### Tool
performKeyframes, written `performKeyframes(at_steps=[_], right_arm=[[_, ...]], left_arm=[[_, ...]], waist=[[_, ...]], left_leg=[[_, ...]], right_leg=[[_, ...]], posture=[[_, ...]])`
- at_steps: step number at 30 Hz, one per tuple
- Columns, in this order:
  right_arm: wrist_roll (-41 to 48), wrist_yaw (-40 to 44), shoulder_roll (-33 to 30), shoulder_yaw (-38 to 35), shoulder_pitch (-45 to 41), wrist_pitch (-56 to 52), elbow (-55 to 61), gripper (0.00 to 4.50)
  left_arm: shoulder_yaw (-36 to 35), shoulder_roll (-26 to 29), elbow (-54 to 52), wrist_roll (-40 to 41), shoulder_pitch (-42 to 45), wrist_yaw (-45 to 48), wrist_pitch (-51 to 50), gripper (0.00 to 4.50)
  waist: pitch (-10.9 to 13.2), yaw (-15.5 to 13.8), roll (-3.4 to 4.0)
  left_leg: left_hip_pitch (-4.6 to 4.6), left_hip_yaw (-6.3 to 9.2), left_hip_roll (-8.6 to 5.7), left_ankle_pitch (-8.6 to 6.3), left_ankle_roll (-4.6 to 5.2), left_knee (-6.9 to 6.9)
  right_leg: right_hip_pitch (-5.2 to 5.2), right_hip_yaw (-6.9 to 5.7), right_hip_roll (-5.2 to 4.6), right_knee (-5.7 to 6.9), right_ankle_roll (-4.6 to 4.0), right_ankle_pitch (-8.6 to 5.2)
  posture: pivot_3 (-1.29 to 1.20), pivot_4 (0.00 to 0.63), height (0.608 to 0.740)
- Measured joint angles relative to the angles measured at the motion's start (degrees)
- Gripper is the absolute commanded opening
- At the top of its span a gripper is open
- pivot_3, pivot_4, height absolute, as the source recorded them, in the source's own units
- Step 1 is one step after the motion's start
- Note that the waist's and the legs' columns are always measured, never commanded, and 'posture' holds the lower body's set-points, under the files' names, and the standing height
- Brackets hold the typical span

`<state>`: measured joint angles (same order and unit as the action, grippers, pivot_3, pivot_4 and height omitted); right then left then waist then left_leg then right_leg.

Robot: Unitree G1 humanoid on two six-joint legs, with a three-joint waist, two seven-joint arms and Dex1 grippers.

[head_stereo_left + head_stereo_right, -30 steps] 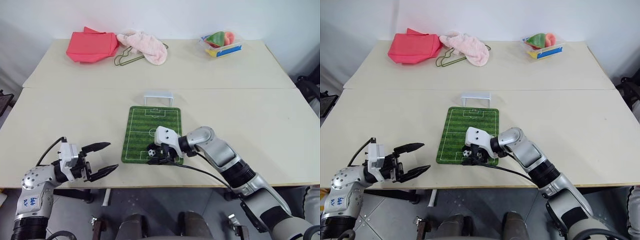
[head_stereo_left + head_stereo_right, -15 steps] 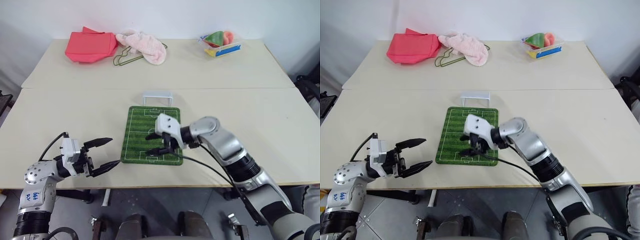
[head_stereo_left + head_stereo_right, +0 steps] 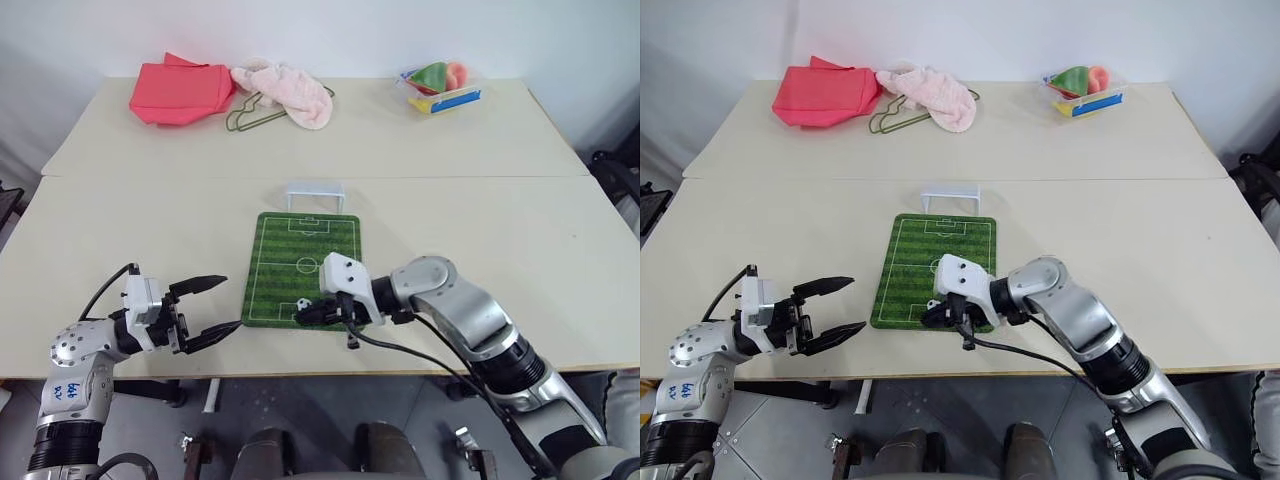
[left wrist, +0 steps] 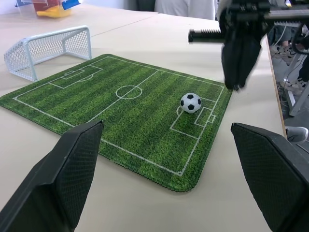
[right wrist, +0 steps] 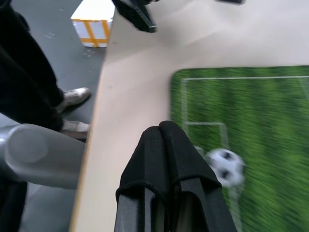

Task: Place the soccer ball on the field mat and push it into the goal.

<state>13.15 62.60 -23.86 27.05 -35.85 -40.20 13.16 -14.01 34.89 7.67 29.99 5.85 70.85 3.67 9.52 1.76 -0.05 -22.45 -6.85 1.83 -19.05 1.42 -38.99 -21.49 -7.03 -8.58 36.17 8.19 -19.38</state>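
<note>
The soccer ball (image 3: 302, 304) lies free on the field mat (image 3: 300, 245), in the penalty area at the mat's near end, about midway between the mat's left and right edges; nothing grips it. The mat lies flat on the near table (image 3: 120, 240), midway between that table's left and right edges and close to its front edge; the goal (image 3: 317, 194) stands upright on the table just beyond the mat's far edge, between the mat and the seam with the far table (image 3: 380, 130), its mouth facing the mat.

The right gripper (image 3: 308, 316) hangs at the mat's near edge, just beside the ball on the side away from the goal; its two black fingers (image 5: 166, 154) are pressed together with no gap and hold nothing; in the right wrist view the ball (image 5: 224, 165) shows just past the fingertips, apart from them. The left gripper (image 3: 210, 308) hovers at the table's front edge, left of the mat, pointing across toward it; its fingers are spread wide with nothing between them.

On the far table a clear plastic box (image 3: 441, 88) sits near the right end of the back edge; in it are toy foods: a green piece, a peach-coloured one, and yellow and blue pieces that I cannot name. Toward the far left corner lies a folded red cloth (image 3: 180, 93); beside it a pink towel (image 3: 290, 90) is draped over a wire hanger (image 3: 248, 115).
</note>
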Motion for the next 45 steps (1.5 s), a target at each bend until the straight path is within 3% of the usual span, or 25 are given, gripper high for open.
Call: performKeyframes(at_steps=[10,16,20,29,33,37,43,45], right_arm=[[-2.96,-4.96,4.75,1.06,-2.58,4.12,-12.74,0.03],[-4.08,-11.02,5.47,-8.50,-13.59,10.66,-26.24,0.03],[-2.44,-11.77,4.65,-16.01,-20.80,13.19,-27.49,0.03],[-1.63,-9.95,-1.15,-18.54,-14.98,12.48,-25.01,0.03],[0.93,-3.03,-7.95,-18.73,-9.19,10.39,-21.62,0.86],[2.38,2.91,-11.83,-21.38,-3.22,16.76,-25.79,2.25],[5.38,8.54,-15.22,-29.14,-2.20,28.01,-35.02,4.32],[5.30,10.67,-16.72,-30.80,-0.64,32.34,-40.67,4.48]], left_arm=[[-0.04,0.09,-0.01,-0.01,-0.04,-0.07,-0.52,4.50],[-0.04,0.77,1.50,-0.36,2.42,-0.11,-0.57,4.50],[-0.02,1.25,3.62,-0.96,5.27,-0.05,-0.24,4.50],[0.15,1.19,6.35,-1.14,6.57,0.32,1.21,4.50],[-0.75,1.16,7.04,-1.06,6.72,-0.37,1.61,4.50],[-4.38,1.16,10.71,-0.66,7.59,-2.82,2.60,4.50],[-8.60,1.27,11.36,0.62,7.77,-5.73,2.12,4.50],[-10.96,2.02,11.68,1.52,6.41,-6.55,1.36,4.50]], waist=[[0.01,0.03,-0.02],[0.13,0.10,0.00],[0.12,0.15,-0.04],[0.15,0.07,-0.08],[0.16,-0.16,-0.11],[0.20,0.01,-0.14],[0.22,0.17,-0.16],[0.23,0.06,-0.17]], left_leg=[[0.00,-0.01,-0.01,0.00,0.00,-0.02],[-0.02,-0.02,-0.01,0.00,0.00,-0.04],[0.02,0.04,0.00,-0.01,-0.01,0.08],[-0.01,0.09,-0.04,-0.02,-0.03,0.21],[-0.02,0.09,-0.04,-0.02,-0.02,0.19],[-0.02,-0.06,-0.04,-0.02,-0.02,0.13],[0.02,-0.07,0.03,-0.02,-0.01,0.02],[0.02,-0.07,0.05,-0.03,0.00,0.03]], right_leg=[[0.00,0.00,0.00,0.01,0.00,0.00],[-0.03,0.00,0.00,0.03,0.00,0.00],[-0.03,-0.05,0.01,0.07,0.00,0.00],[-0.04,-0.23,-0.02,0.02,0.00,0.00],[0.01,-0.24,-0.03,-0.05,0.00,0.00],[0.02,-0.23,-0.03,-0.17,0.00,0.00],[0.06,-0.22,-0.03,-0.12,0.00,0.00],[0.07,-0.22,-0.05,-0.12,0.00,0.00]], posture=[[0.00,0.150,0.740],[0.00,0.150,0.740],[0.00,0.150,0.740],[0.00,0.150,0.740],[0.00,0.150,0.740],[0.00,0.150,0.740],[0.00,0.150,0.740],[0.00,0.150,0.740]])
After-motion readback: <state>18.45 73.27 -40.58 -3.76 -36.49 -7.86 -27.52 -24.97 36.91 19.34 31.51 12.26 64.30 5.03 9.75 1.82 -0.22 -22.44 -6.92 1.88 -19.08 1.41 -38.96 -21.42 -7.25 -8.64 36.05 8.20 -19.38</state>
